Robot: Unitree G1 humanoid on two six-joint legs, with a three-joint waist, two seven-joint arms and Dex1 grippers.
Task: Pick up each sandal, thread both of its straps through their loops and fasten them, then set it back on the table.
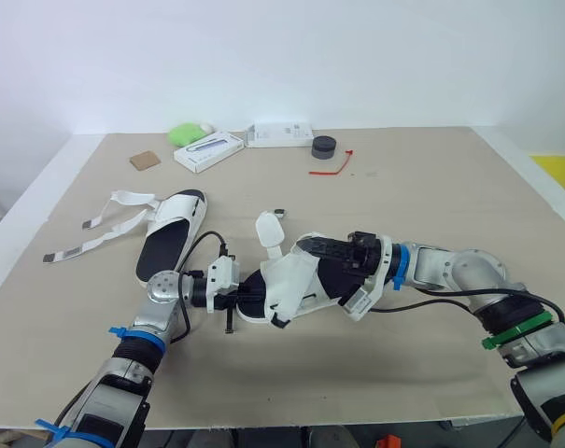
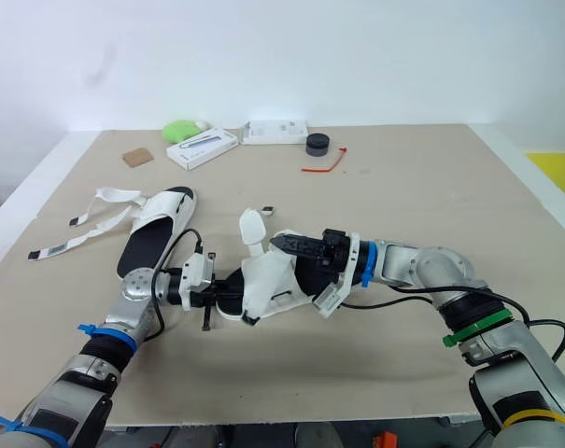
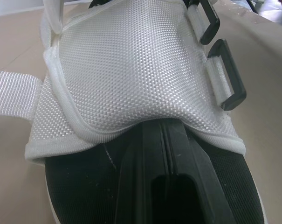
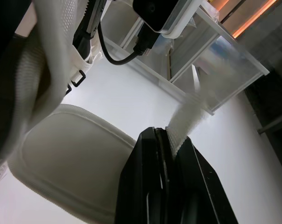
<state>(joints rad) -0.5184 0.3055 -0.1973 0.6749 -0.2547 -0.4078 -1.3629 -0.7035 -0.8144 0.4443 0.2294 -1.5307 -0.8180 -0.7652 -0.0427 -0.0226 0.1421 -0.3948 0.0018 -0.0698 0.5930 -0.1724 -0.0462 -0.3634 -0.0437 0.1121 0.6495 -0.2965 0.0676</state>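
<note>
1. Left gripper point(image 1: 235, 289) is clamped on one end of a sandal point(image 1: 291, 280). One black finger point(image 3: 173, 186) lies on the dark inside of the shoe, just under the white mesh top.
2. Right gripper point(image 1: 304, 247) comes in from the other side. It is pinched tight on a white strap point(image 4: 185, 119) of that same sandal.
3. So both grippers hold this sandal, near the middle of the bench point(image 1: 431, 187) and at its front. I cannot tell if the sandal touches the bench.
4. Two black loops point(image 3: 235, 84) sit side by side on the edge of the mesh top. Nothing is threaded through them.
5. A second sandal point(image 1: 170, 243) lies flat on the bench, off to the robot's left. No gripper touches it.
6. Its loose straps point(image 1: 128, 198) are spread out on the bench, pointing away from the shoe.
7. Far at the back of the bench are some small things:
   - a green lump point(image 1: 187, 133)
   - a white box point(image 1: 208, 150)
   - a flat white pack point(image 1: 280, 133)
   - a black round thing point(image 1: 325, 147)
   - a red tie point(image 1: 333, 166)
   - a brown card point(image 1: 144, 160)
8. They are all well apart from both sandals.
</note>
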